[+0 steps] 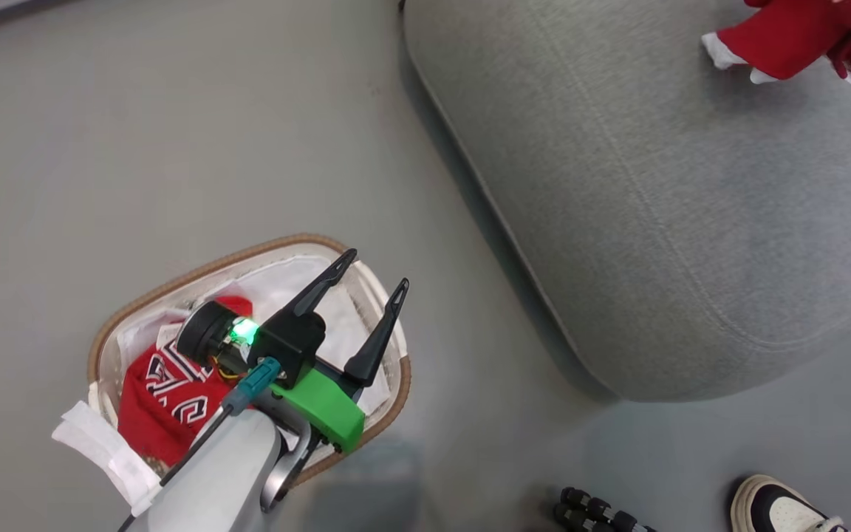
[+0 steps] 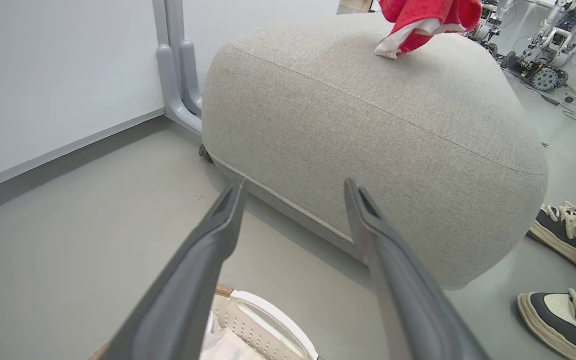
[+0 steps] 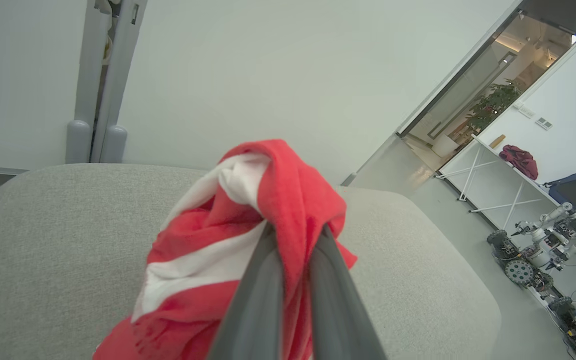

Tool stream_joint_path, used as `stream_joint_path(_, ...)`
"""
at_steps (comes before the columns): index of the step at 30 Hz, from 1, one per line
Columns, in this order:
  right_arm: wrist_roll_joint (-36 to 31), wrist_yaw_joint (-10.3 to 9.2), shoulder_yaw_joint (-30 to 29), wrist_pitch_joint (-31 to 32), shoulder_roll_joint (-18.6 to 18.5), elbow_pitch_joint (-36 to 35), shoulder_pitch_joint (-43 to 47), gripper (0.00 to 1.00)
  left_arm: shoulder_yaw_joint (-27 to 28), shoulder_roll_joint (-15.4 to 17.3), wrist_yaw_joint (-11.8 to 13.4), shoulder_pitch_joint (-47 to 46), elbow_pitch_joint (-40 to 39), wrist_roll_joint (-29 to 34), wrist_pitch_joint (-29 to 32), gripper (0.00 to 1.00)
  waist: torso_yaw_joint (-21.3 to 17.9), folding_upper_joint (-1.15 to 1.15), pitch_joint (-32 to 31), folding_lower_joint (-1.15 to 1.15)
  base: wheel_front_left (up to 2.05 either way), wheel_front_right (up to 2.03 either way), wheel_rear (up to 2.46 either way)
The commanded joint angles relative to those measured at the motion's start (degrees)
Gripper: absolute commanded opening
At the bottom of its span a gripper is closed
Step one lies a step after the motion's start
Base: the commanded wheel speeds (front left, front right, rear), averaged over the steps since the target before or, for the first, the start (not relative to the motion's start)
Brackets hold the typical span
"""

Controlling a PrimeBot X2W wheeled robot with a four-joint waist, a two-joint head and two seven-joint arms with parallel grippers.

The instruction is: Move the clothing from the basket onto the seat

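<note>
Red cloth with white trim [image 3: 268, 200] was bunched between the two long dark fingers of the right gripper [image 3: 295, 235], which were pinched narrow on a fold of it. That garment hung over the top of the large grey fabric-upholstered seat [image 1: 654, 222], towards its far side. Its trimmed edge drooped down to the cushion, though from where I stood I could not tell whether it touched.

The second red garment, the one with black-and-white block lettering [image 1: 167, 399], lay crumpled in the oval white perforated basket with the brown woven rim [image 1: 248, 251]. It sat on the white cloth liner [image 1: 278, 284], at the end of the basket away from the seat. The basket stood on the grey floor [image 1: 174, 111], near the rounded corner of the seat but apart from it.

The left gripper [image 1: 377, 267] hung above the basket with its jaws spread wide and nothing between them, the fingers pointing towards the seat. The lettered garment lay beneath its wrist, not touched by the fingers.

A person's dark-and-white sneakers [image 2: 563, 240] stood on the floor by the seat's near corner.
</note>
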Motion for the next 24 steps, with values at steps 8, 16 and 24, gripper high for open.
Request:
stream_joint_path(8, -5.55, -0.08, -9.96, -0.22, 4.45, 3.11, 5.03, 1.0, 1.51, 1.58, 0.12, -1.14, 0.35, -0.34, 0.04, 1.0, 4.94, 0.0, 4.56, -0.01, 0.0, 0.0, 0.0)
stream_joint_path(16, -4.17, -0.08, -17.86, -0.29, 8.73, -5.27, 19.06, 1.0, 5.22, 0.79, 0.12, 1.18, 1.32, 0.37, 0.05, 1.0, 5.56, 0.0, 0.95, -0.01, 0.0, 0.0, 0.0)
stream_joint_path(24, -1.15, -0.08, -17.3, -0.3, 11.42, -11.24, 30.82, 1.0, 10.9, -0.52, 0.12, 4.68, 3.06, 0.97, 0.04, 1.0, 6.58, 0.0, -4.08, -0.01, 0.0, 0.0, 0.0)
